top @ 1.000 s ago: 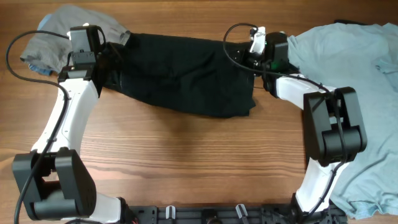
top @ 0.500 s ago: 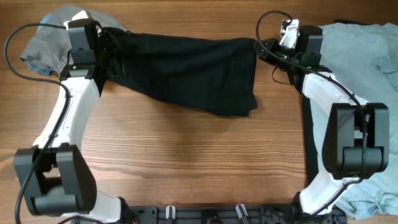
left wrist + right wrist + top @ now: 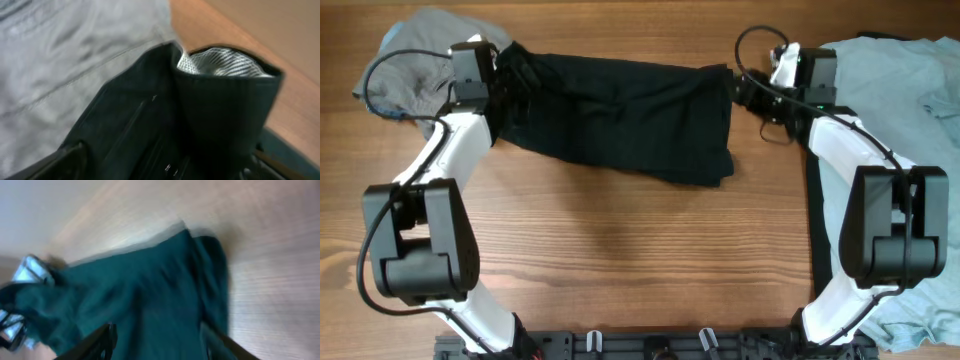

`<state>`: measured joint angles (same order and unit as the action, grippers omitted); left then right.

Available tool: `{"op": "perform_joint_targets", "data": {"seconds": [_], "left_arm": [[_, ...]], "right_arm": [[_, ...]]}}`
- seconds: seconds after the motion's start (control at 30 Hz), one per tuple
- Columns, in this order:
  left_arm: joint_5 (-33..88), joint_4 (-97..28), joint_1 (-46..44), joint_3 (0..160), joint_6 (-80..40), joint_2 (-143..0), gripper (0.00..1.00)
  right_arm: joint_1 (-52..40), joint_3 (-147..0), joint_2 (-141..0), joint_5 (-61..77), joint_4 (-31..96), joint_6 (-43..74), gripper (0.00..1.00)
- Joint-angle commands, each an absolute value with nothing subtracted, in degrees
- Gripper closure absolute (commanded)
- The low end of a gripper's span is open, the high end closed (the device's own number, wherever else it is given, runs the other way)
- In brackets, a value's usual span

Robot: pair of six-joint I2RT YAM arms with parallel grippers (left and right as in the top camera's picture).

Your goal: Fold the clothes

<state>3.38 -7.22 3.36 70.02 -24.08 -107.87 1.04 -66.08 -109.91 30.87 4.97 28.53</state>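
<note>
The clothes in play are black shorts [image 3: 620,115], spread flat in a long band across the table's far half. My left gripper [image 3: 510,75] is at their left end, over the waistband. In the left wrist view that gripper [image 3: 165,162] is open, its fingers wide apart, with black cloth [image 3: 220,115] and its pale mesh lining [image 3: 220,62] lying between and beyond them. My right gripper [image 3: 742,90] is at the shorts' right end. In the right wrist view it [image 3: 160,337] is open over the cloth [image 3: 140,300], which lies loose on the wood.
A grey garment [image 3: 405,55] is bunched at the far left corner, partly under the black shorts. A light-blue T-shirt [image 3: 910,110] covers the right side of the table, under the right arm. Bare wood [image 3: 620,250] fills the near half.
Both grippers opened and let go of the black shorts. The right gripper moved right; the left wrist shifted slightly right. The shorts lie about as long and flat as before.
</note>
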Motion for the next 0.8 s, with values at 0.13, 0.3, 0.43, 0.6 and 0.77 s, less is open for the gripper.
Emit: {"op": "perform_joint_targets", "data": {"seconds": [0.13,0.3,0.43,0.6,0.77], "left_arm": [[6.7,-20.9,8.0,72.4,-19.7,-101.1,0.01],[7.1,-27.6,8.1,72.4,-17.3,-100.6,0.01],[7.1,-31.0,8.1,72.4,-16.9,-100.4,0.02],[7.1,-31.8,8.1,72.4,-16.9,-100.4,0.01],[9.0,-34.4,8.1,72.4,-16.9,-100.1,0.01]], "right_arm": [[1.7,-66.4,-109.2,27.1,29.6,14.8,0.25],[0.0,-65.8,-109.3,27.4,33.6,11.9,0.21],[-4.6,-64.1,-109.8,27.4,29.8,12.4,0.18],[-10.4,-63.2,-113.0,26.3,24.3,17.1,0.32],[-7.7,-64.2,-112.0,8.5,31.9,23.3,0.96]]}}
